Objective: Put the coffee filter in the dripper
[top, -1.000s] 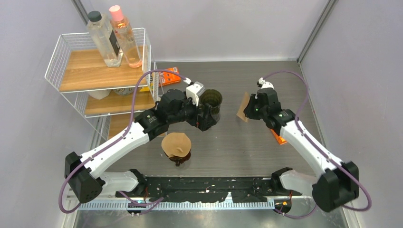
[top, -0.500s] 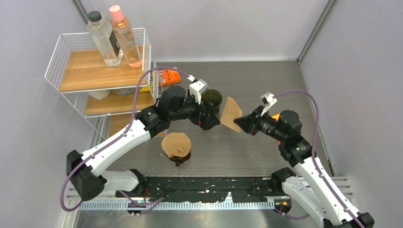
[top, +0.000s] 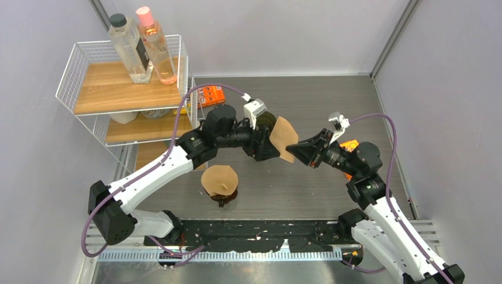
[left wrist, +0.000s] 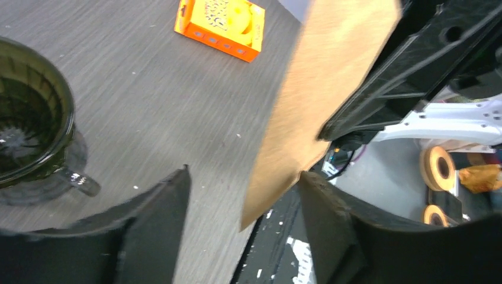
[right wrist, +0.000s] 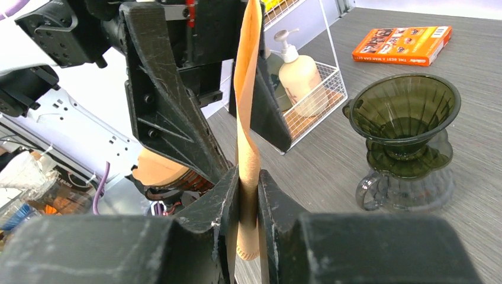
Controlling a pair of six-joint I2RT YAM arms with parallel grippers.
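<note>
The right end effector (right wrist: 248, 184) is clamped on the coffee filter (right wrist: 247, 89), which stands upright between the wide-open fingers of the left end effector (left wrist: 244, 183). Close the left gently before you release. The dripper (right wrist: 405, 121) stands nearby on a clear glass server.

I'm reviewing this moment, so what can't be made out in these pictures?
Top view: the dripper is mostly hidden behind the left gripper and the coffee filter.
Left wrist view: the dripper is cut off by the left edge; the coffee filter is blurred and runs off the top.
Right wrist view: the coffee filter's top is cut off by the upper edge; the right gripper covers the pinched part.
</note>
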